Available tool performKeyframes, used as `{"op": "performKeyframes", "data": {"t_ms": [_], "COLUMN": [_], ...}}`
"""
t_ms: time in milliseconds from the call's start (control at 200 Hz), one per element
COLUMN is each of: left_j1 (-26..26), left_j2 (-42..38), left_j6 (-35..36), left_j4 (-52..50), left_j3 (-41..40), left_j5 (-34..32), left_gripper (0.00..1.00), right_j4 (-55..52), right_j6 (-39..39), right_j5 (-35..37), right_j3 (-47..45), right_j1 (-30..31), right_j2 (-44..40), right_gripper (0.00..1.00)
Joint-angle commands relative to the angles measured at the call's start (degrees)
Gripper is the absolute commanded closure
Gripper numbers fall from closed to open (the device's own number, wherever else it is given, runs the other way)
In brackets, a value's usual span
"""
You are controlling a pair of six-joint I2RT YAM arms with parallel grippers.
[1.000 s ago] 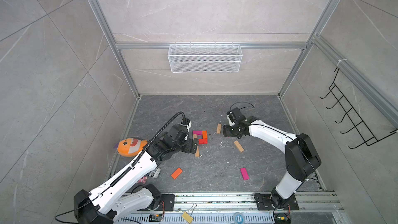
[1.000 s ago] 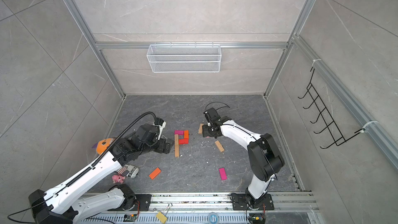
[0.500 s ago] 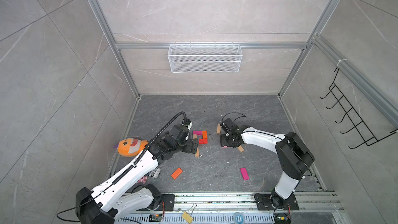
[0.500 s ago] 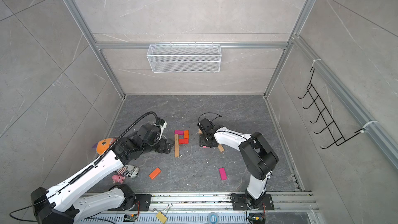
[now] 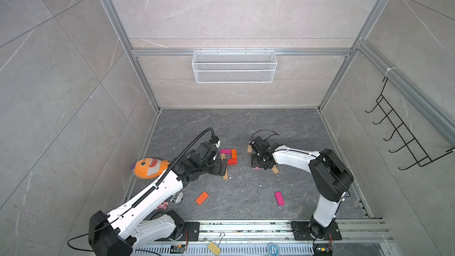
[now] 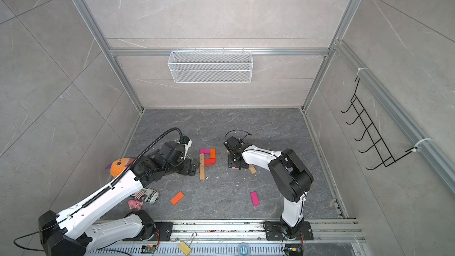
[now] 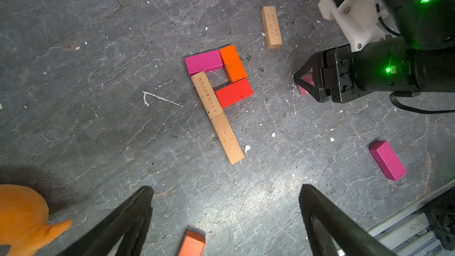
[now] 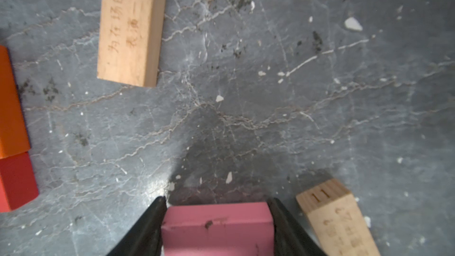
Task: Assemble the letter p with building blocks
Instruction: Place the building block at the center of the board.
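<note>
Beside the finished P (image 7: 216, 87), the right hand (image 8: 216, 201) pinches 1 pink block (image 8: 218, 227); the left hand (image 7: 226, 187) is spread, empty. We judge placement for a 2nd P comes next.

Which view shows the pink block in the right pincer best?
Right wrist view: the pink block fills the gap in the right pincer. Left wrist shows a sliver; both top views, a speck.

Pale tiled walls (image 5: 234, 8) rise around a dark, veined stone floor (image 5: 234, 124).
</note>
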Motion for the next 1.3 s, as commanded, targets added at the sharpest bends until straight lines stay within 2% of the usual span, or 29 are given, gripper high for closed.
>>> {"op": "performKeyframes", "data": {"t_ms": [0, 429, 1008, 1298], "left_j1": [0.3, 0.3, 0.3, 0.3], "left_j2": [0.0, 0.2, 0.7, 0.6], "left_j6": [0.4, 0.5, 0.5, 0.4], "left_j4": [-0.7, -0.8, -1.0, -1.0], "left_j3": [2.4, 2.5, 2.6, 2.6], "left_j5": [0.3, 0.8, 0.8, 0.9], "left_gripper": [0.04, 0.04, 0.04, 0.04], "right_j4": [0.0, -0.8, -1.5, -3.4], "right_j6": [1.8, 3.0, 2.7, 0.5], "right_j5": [1.3, 2.4, 2.2, 2.0], "right_j3": [0.6, 2.1, 3.5, 4.0], "right_j1": [0.6, 2.7, 2.8, 2.8], "right_j2": [2.0, 3.7, 3.9, -3.1], "right_gripper": [0.44, 0.41, 0.22, 0.14]}}
